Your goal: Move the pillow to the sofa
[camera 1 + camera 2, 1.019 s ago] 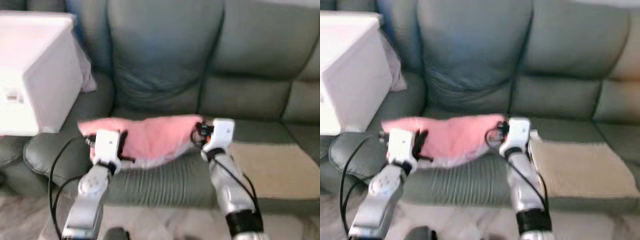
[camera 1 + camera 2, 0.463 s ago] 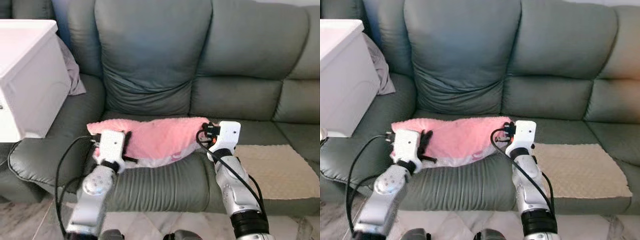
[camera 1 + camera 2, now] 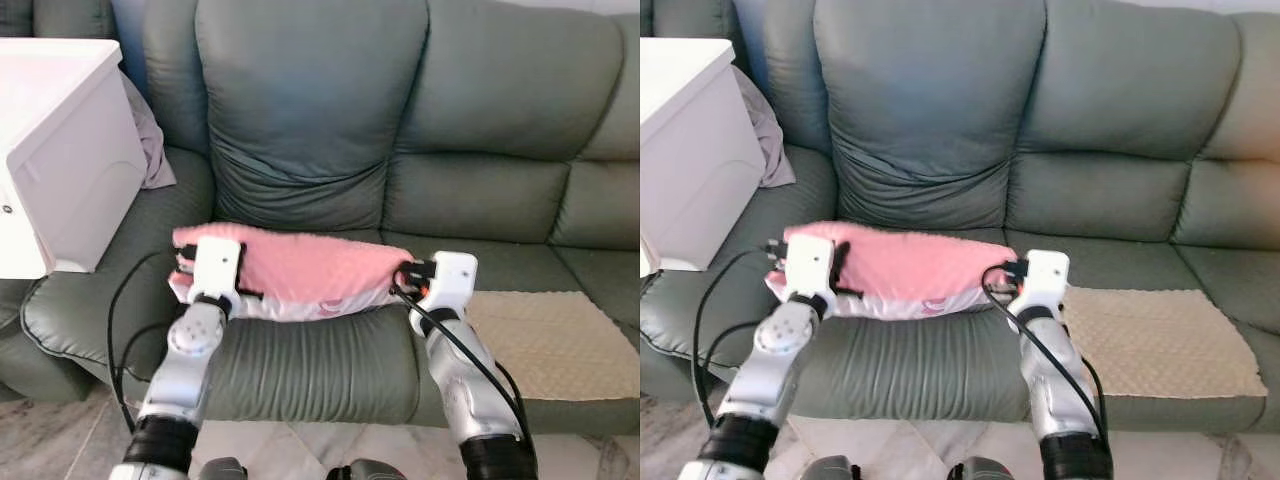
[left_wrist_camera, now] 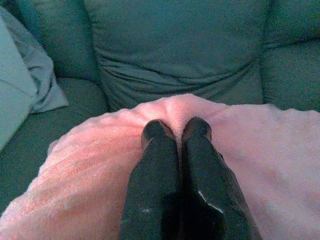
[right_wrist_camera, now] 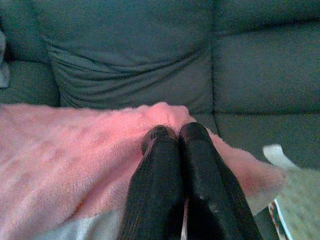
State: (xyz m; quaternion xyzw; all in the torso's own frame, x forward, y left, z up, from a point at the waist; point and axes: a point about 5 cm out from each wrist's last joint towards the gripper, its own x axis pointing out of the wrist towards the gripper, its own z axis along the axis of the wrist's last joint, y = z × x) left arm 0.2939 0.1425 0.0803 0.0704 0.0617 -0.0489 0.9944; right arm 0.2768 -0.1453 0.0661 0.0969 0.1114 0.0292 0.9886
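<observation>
A fluffy pink pillow (image 3: 300, 272) with a white underside stretches between my two arms, above the front of the grey-green sofa's (image 3: 320, 130) left seat cushion (image 3: 300, 350). My left gripper (image 4: 176, 131) is shut on the pillow's left end, its black fingers (image 4: 155, 165) pressed together in the pink fabric. My right gripper (image 5: 172, 134) is shut on the pillow's right end in the same way. In the left eye view the left wrist (image 3: 215, 268) and the right wrist (image 3: 445, 280) flank the pillow at about the same height.
A white cabinet (image 3: 60, 150) stands over the sofa's left armrest, with a grey cloth (image 3: 150, 140) tucked behind it. A beige mat (image 3: 550, 330) lies on the seat to the right of the pillow. Light tiled floor (image 3: 300, 450) lies before the sofa.
The view has sharpened and shifted as I came closer. The pillow has been moved slightly and pulled flatter between the two grippers, both still holding it.
</observation>
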